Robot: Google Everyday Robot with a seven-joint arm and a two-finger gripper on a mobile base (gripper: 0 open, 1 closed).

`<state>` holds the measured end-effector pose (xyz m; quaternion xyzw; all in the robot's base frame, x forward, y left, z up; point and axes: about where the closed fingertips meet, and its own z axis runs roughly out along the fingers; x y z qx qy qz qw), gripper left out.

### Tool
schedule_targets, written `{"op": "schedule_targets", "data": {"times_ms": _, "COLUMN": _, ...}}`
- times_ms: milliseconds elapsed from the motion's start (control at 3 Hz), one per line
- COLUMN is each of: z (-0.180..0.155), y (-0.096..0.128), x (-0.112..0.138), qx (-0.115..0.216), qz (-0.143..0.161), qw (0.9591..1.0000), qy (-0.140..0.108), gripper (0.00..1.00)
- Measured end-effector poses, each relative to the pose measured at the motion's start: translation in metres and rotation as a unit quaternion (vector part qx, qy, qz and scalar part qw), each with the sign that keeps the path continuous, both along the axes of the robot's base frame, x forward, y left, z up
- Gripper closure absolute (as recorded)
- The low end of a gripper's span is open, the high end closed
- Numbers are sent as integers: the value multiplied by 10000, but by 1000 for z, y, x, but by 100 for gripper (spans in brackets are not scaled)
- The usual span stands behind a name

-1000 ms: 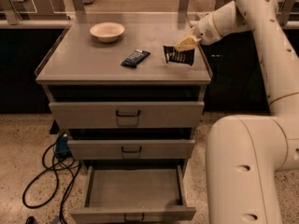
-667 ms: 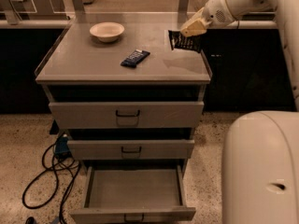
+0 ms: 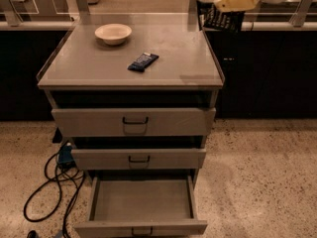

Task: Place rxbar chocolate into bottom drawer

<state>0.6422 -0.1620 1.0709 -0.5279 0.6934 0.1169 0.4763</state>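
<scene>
My gripper [image 3: 229,5] is at the top right, raised above the back right corner of the cabinet top [image 3: 99,63]. It is shut on the rxbar chocolate [image 3: 222,19], a dark wrapper with pale stripes that hangs below the fingers, clear of the surface. The bottom drawer [image 3: 141,202] is pulled out at the bottom of the cabinet, its tray empty. The two drawers above it are only slightly ajar.
A dark blue bar with white print [image 3: 143,62] lies in the middle of the cabinet top. A pale bowl [image 3: 113,33] sits at the back left. Black cables and a blue object [image 3: 64,155] lie on the speckled floor left of the cabinet.
The gripper has lifted the rxbar chocolate off the cabinet top and carried it up and to the right. The arm has swung out of the right foreground.
</scene>
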Motion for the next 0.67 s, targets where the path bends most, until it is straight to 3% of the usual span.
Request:
{"op": "schedule_targets", "data": {"times_ms": 333, "z": 32, "y": 13, "x": -74, "qx": 337, "qz": 213, "qw": 9987, "qy": -321, "gripper": 100}}
{"op": "schedule_targets", "data": {"times_ms": 667, "z": -25, "y": 17, "x": -123, "qx": 592, "qz": 452, "qw": 9964, "qy": 411, "gripper": 100}}
